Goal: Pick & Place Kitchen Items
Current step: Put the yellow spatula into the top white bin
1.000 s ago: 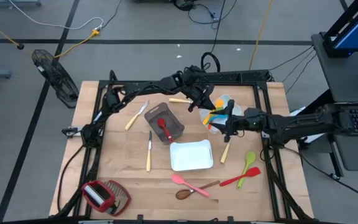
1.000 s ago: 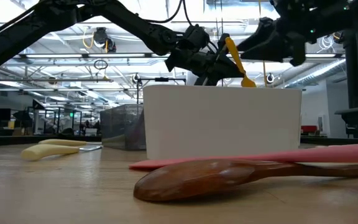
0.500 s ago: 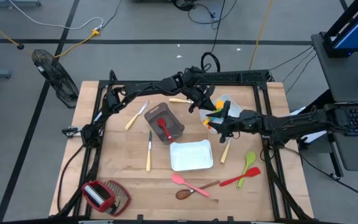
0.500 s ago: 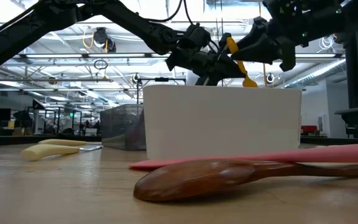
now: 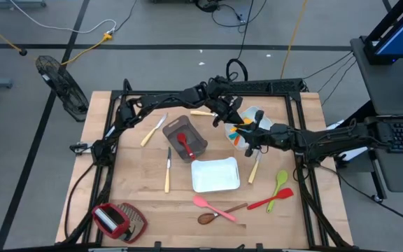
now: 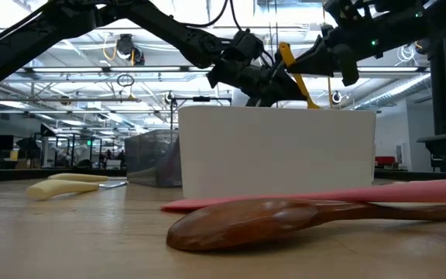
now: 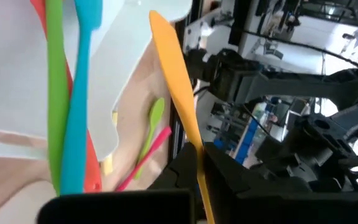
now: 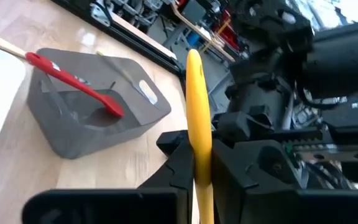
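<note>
A yellow utensil (image 5: 242, 127) hangs in the air over the far white tray (image 5: 257, 112), steeply tilted in the low view (image 6: 294, 74). My left gripper (image 5: 231, 120) reaches it from the table's left and is shut on it. My right gripper (image 5: 252, 134) meets it from the right and is shut on it too. Blue (image 7: 79, 93), green (image 7: 55, 93) and orange utensils lie in that tray. More kitchen items lie flat on the table: a green spoon (image 5: 280, 183), a red spatula (image 5: 271, 199), a pink utensil (image 5: 208, 204), a wooden spoon (image 5: 219, 213) and pale-handled knives (image 5: 167, 170). My left gripper (image 7: 199, 168) pinches the yellow utensil's narrow stretch (image 7: 193, 140) between its two fingers, coming nearly level from the table's left. The broad end (image 7: 160, 31) stretches away beyond the fingers. The utensil is clear of tray and table. My right gripper (image 8: 199, 171) has the yellow utensil's shaft (image 8: 197, 134) between its two fingers, coming level from the table's right. The rounded end (image 8: 194, 62) stands out past the fingertips. The utensil is lifted clear and tilted.
A grey bin (image 5: 185, 136) with a red utensil in it stands left of the grippers. A second white tray (image 5: 215, 175) sits nearer the front. A red-and-wire-mesh gadget (image 5: 117, 220) lies at the front left corner. Bare wood shows at the front left.
My right gripper has moved a little toward the table's left, up to the yellow utensil, and has shut on it. My left gripper has kept its hold, and the utensil has stayed aloft over the far tray.
</note>
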{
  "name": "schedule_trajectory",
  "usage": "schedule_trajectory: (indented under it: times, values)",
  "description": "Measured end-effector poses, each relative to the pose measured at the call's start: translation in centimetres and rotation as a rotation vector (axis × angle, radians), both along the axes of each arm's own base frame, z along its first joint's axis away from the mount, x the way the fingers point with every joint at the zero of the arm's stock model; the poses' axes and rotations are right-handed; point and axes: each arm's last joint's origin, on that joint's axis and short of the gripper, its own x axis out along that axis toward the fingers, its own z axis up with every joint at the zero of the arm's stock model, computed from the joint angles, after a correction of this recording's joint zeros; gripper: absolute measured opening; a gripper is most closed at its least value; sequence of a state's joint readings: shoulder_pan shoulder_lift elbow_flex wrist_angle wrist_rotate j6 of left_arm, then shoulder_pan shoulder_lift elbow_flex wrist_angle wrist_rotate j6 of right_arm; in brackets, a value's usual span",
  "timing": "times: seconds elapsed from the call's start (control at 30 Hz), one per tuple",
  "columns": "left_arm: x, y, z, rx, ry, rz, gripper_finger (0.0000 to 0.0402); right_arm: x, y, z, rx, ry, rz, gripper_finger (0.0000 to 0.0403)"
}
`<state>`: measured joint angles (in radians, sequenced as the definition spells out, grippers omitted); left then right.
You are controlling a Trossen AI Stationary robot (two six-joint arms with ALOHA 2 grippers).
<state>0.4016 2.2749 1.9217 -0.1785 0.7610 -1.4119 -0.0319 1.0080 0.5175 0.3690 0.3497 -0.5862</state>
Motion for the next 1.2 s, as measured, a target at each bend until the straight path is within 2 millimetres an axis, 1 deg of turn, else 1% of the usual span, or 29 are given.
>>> schedule_trajectory:
  times: [0.13,0.23,0.37,0.5,0.6,0.77,0.83,0.93,1.1,1.2]
  values:
    - [0.0,0.5,0.0,0.058,-0.013,0.036,0.0048,-0.1,0.0,-0.4,0.041,0.031,-0.001,0.0024]
    - [-0.3,1.2,0.3,0.109,-0.038,0.051,0.0082,-0.2,0.1,-0.9,0.075,0.066,-0.008,0.0024]
    - [-0.5,2.0,0.3,0.132,-0.042,0.076,0.0129,-0.3,0.0,-1.3,0.080,0.108,-0.016,0.0024]
    - [-1.4,3.9,0.3,0.156,-0.050,0.120,0.0168,-0.3,0.0,-1.2,0.073,0.103,-0.015,0.0024]
    - [-2.0,5.6,0.7,0.163,-0.094,0.134,0.0187,-0.4,-0.3,-1.5,0.073,0.134,-0.029,0.0024]
    - [-2.6,7.2,1.7,0.202,-0.194,0.134,0.0197,-0.7,-1.5,-1.8,0.095,0.156,-0.087,0.0024]
    - [-2.7,7.3,2.4,0.230,-0.225,0.145,0.0198,-0.7,-2.1,-1.7,0.093,0.149,-0.092,0.0024]
    - [-2.9,7.1,3.5,0.262,-0.264,0.147,0.0198,-0.8,-3.1,-1.7,0.131,0.138,-0.046,0.0024]
    - [-2.8,7.1,3.7,0.286,-0.295,0.143,0.0198,-0.9,-4.7,-2.1,0.164,0.149,-0.042,0.0024]
    - [-2.8,7.1,3.7,0.287,-0.295,0.143,0.0198,-0.8,-5.6,-2.6,0.140,0.177,-0.033,0.0024]
